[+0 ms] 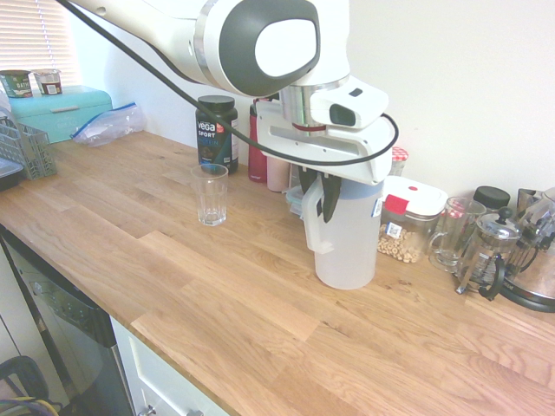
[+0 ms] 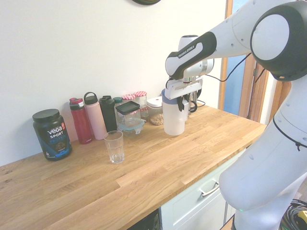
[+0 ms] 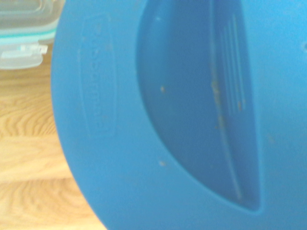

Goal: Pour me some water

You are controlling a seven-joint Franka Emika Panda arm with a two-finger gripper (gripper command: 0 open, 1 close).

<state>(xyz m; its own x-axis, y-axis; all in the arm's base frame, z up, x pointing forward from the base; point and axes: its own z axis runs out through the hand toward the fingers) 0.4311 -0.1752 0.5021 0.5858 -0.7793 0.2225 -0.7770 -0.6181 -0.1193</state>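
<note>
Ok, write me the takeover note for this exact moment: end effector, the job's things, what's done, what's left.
End effector: fingers straddle the handle of the pitcher; they grip it.
Pitcher: held upright just above the wooden counter, being lowered, blue lid on, in front of the containers by the wall.
Glass: upright, looks empty, standing apart from the pitcher, nearer the Vega tub.
Done: no water visible in the glass.
Left: set the pitcher down, let go of it, back off.

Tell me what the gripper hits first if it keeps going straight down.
The gripper points down at the jug, fingers at its handle; the jug's blue lid lies directly below, then the counter.
</note>
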